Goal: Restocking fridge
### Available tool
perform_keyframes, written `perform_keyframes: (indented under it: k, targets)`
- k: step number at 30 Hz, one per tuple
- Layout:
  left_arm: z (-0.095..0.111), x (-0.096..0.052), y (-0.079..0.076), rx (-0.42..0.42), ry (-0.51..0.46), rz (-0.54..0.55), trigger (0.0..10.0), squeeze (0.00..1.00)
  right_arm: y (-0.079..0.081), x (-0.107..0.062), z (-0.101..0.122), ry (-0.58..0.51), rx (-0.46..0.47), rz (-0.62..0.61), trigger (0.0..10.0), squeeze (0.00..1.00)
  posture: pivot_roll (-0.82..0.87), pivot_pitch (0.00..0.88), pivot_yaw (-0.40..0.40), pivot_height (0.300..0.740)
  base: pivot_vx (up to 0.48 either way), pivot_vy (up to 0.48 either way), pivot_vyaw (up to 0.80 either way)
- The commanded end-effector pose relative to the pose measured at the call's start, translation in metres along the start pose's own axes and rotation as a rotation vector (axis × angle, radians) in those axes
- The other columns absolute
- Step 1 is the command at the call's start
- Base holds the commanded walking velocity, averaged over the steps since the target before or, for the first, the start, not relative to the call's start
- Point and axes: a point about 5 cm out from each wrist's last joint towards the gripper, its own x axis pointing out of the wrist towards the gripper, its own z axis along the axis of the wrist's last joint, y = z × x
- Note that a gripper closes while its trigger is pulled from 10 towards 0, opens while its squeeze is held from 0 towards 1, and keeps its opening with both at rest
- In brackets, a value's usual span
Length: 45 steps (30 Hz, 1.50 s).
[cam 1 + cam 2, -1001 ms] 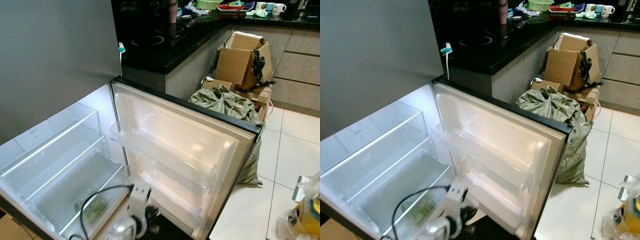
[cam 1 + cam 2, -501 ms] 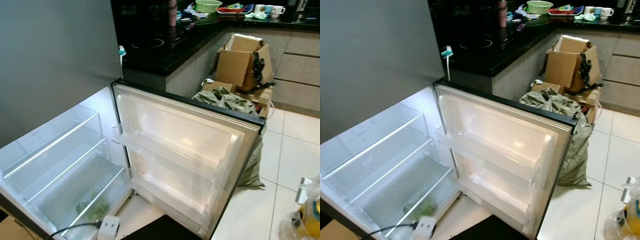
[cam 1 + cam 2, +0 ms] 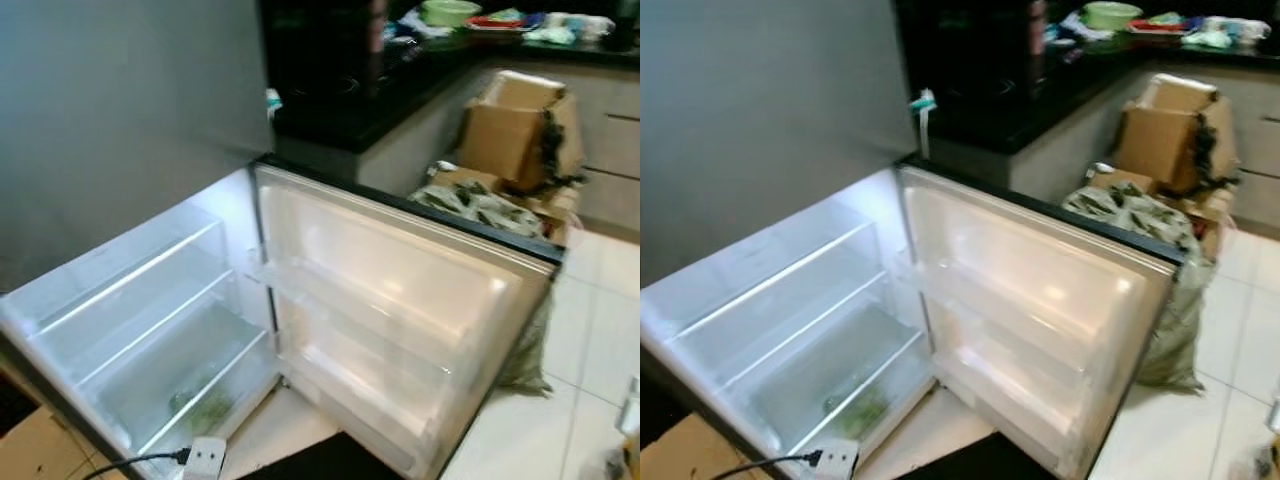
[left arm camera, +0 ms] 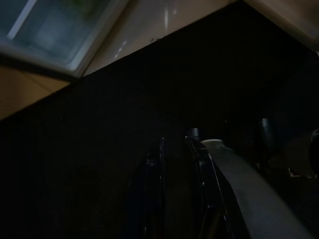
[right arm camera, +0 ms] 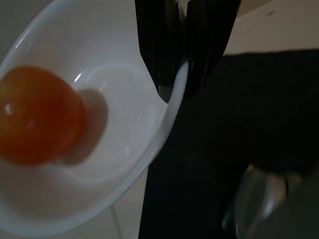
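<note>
the white bowl (image 5: pixel 94 149) carries one orange-red round fruit (image 5: pixel 40 117), probably a tomato, resting on its inner floor away from the pinched edge. the right gripper (image 5: pixel 182 74) is clamped on the bowl's rim, one black finger inside the wall and one outside, so the bowl hangs directly from the fingertips with the fruit on the far side of the dish from them. the left gripper (image 4: pixel 177 169) sits in deep shade over a dark surface, its two fingers drawn close together with nothing visible between them. taking the fridge (image 3: pixel 150 310) as landmark: its lower compartment stands open and lit, the glass shelves look bare, and something green lies in the bottom drawer (image 3: pixel 205 410). the open door (image 3: pixel 400 320) swings out to the fridge's right, its door racks apparently unfilled. in front of the fridge is a white part of the robot's own arm with a black cable. beyond the door sit a grey-green sack (image 3: pixel 1140 215), cardboard boxes (image 3: pixel 520 130) and a dark counter (image 3: pixel 380 90). judgement: restocking is at an early stage; the door is open and the load is in hand, but the bowl is not yet inside, and most shelves remain to be filled.
</note>
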Motion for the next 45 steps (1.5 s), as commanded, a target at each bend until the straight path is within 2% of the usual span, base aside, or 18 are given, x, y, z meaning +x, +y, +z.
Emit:
perform_keyframes:
  k: [1, 17, 35, 45]
  targets:
    - [-0.001, -0.002, 0.010, 0.033, 0.002, 0.031, 10.0, 0.00, 0.003, 0.000, 0.004, -0.017, -0.008, 0.008, 10.0, 0.00, -0.11, 0.000, 0.049, 0.740, 0.000, 0.000, 0.80]
    - [-0.008, -0.003, 0.006, 0.061, 0.017, 0.034, 10.0, 0.00, 0.001, 0.000, -0.003, 0.000, -0.039, -0.008, 10.0, 0.00, -0.12, 0.000, 0.041, 0.740, 0.000, 0.000, 0.80]
    - [-0.007, -0.002, 0.005, 0.034, 0.019, 0.040, 10.0, 0.00, -0.003, 0.000, 0.007, -0.023, -0.068, -0.027, 10.0, 0.00, -0.12, 0.000, 0.038, 0.740, 0.000, 0.000, 0.80]
    - [-0.003, -0.001, 0.001, -0.009, 0.020, -0.005, 10.0, 0.00, -0.007, 0.000, 0.012, -0.040, -0.092, -0.036, 10.0, 0.00, -0.13, 0.000, 0.039, 0.740, 0.000, 0.000, 0.80]
